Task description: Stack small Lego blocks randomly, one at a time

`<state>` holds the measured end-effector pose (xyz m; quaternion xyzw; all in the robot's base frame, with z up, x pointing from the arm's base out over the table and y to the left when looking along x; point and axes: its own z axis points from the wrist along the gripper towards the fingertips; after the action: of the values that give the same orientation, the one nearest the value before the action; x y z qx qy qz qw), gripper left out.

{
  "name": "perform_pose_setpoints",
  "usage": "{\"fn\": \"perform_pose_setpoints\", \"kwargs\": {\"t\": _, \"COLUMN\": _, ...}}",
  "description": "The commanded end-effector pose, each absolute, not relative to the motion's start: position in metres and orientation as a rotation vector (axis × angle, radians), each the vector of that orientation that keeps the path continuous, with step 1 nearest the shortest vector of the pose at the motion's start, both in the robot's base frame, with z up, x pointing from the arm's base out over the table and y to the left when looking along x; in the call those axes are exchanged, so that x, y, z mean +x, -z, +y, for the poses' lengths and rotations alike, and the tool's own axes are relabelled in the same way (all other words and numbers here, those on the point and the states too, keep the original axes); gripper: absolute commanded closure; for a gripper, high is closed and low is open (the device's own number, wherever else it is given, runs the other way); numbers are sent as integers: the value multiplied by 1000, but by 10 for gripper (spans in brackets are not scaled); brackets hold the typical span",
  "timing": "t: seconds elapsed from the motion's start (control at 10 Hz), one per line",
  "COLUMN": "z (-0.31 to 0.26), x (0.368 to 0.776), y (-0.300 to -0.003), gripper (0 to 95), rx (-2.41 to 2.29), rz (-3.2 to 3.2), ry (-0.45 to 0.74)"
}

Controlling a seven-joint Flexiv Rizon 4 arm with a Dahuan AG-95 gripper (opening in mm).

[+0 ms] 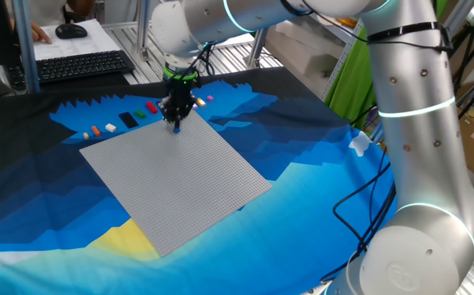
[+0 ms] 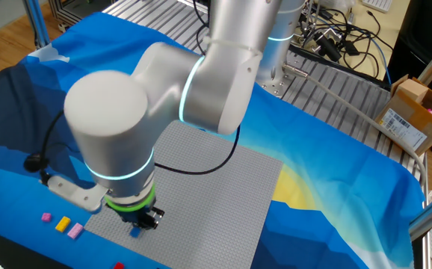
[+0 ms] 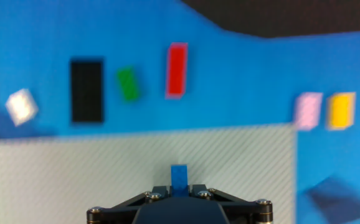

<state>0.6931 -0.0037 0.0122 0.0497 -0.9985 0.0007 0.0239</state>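
Your gripper has its fingers drawn in narrow on a small blue Lego block, pointing straight down over the grey baseplate near its far edge; the other blocks, among them the red block, green block and yellow block, lie loose on the blue cloth just beyond that edge. Expect the brick to be light, rigid and slick-sided, so keep the pinch square across two flat opposite walls and press it down level, or it may twist or pop out
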Motion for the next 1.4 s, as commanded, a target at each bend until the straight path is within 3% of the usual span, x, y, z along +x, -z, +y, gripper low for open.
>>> {"fn": "perform_pose_setpoints", "kwargs": {"t": 0.1, "z": -5, "x": 686, "y": -13, "gripper": 950, "rx": 152, "rz": -3098, "ry": -11}}
{"fn": "perform_pose_setpoints", "kwargs": {"t": 1.4, "z": -2, "x": 685, "y": -9, "gripper": 950, "rx": 144, "rz": -3104, "ry": -11}}
